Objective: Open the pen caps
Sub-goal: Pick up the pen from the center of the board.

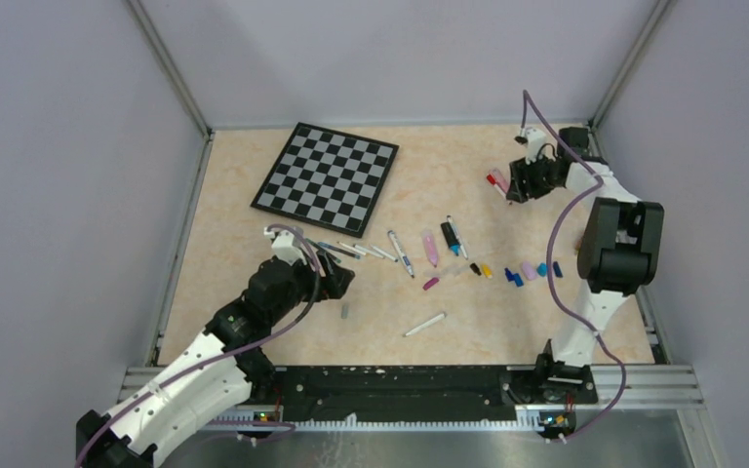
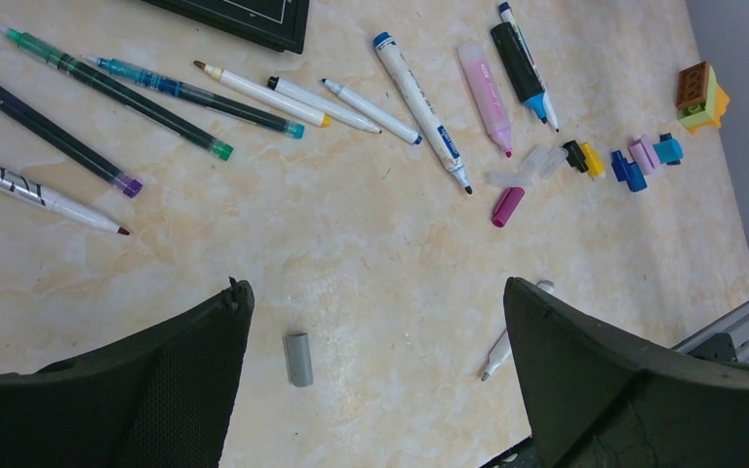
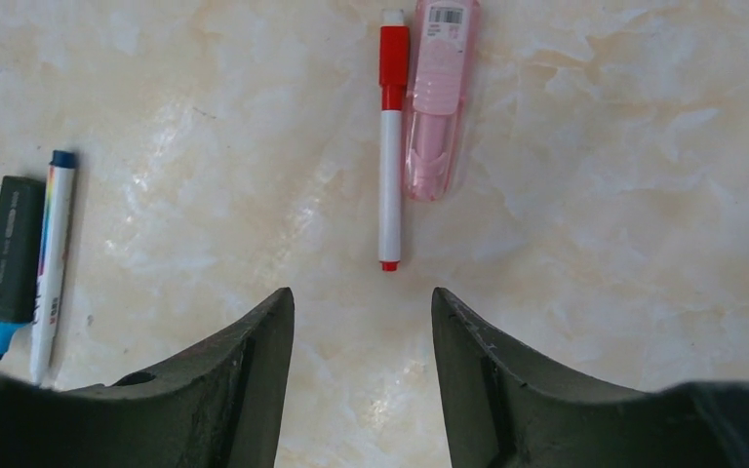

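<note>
**Beige marbled tabletop point(image 1: 507, 331): right arm lining up on a capped red marker**

Half-spread and pinching nothing, the right gripper point(image 3: 361, 302) is hovering at the far right of the table. Its jaws are framing the near end of a red-capped white pen point(image 3: 389, 156), apparently lining up to take the barrel. A pink highlighter point(image 3: 436, 97) is lying just beside that pen, crowding one side of the grasp. Left of centre, the left gripper point(image 2: 375, 288) is hanging fully spread and empty, with a loose grey cap point(image 2: 298, 359) lying on the surface below it. Farther right, loose pen caps point(image 2: 641, 154) are sitting clustered near a yellow-orange block point(image 2: 700, 96). Uncapped pens point(image 2: 263, 95) are lying in a row near the chessboard point(image 1: 327, 178).
</note>
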